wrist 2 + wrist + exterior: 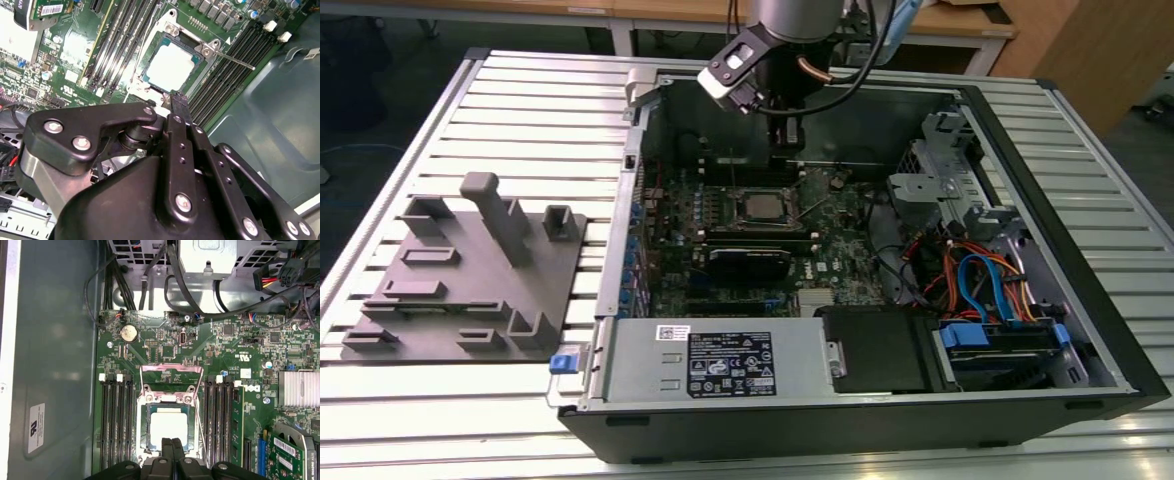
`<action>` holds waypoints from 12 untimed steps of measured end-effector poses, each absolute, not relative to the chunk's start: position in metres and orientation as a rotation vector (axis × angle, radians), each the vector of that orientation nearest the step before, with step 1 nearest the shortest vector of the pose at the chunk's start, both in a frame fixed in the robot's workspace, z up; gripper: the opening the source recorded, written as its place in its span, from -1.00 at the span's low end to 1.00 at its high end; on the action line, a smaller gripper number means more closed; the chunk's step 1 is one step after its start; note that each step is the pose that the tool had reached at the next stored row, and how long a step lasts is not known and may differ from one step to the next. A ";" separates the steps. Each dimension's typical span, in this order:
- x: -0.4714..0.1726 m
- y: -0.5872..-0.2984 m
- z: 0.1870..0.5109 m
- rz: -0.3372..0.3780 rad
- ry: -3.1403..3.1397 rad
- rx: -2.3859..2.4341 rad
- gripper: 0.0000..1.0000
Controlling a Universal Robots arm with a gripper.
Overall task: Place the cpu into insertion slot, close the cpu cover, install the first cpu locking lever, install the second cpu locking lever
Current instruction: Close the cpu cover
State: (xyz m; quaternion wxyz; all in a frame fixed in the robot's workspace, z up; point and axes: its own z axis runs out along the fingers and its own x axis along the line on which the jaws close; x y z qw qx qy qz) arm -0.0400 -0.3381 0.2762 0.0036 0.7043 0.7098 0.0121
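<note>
— First wrist view: what did it tell you?

— My tool point(172, 442) was pinched shut with nothing between the fingers. Its tips hung just at the edge of the insertion slot point(144, 430) on the green motherboard point(230, 370). The cpu point(169, 427) lay flat in that slot, silver top up.

— And the cpu cover?

— The cpu cover point(167, 399) stood raised on its hinge, off the chip. In the second wrist view a locking lever point(235, 59) stuck out from the socket's corner over the memory slots point(220, 80), so I judged it unlatched.

— Which step were you in?

— Placing looked done, and covering was still to be done. I took it for the covering stage, with closed tips serving as a pusher rather than a grasper.

— What did the move ahead call for?

— A steady push on the raised cover, over and down onto the chip. A slip could have let the cover swing back.

— And the wider scene?

— In the exterior view the open computer case point(1067, 200) lay on the slatted worktop point(520, 90).
</note>
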 end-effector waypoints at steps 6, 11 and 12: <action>-0.040 -0.338 0.279 0.038 2.228 2.205 -0.80; -0.032 -0.338 0.279 0.038 2.228 2.205 -0.80; -0.032 -0.338 0.279 0.038 2.228 2.205 -0.80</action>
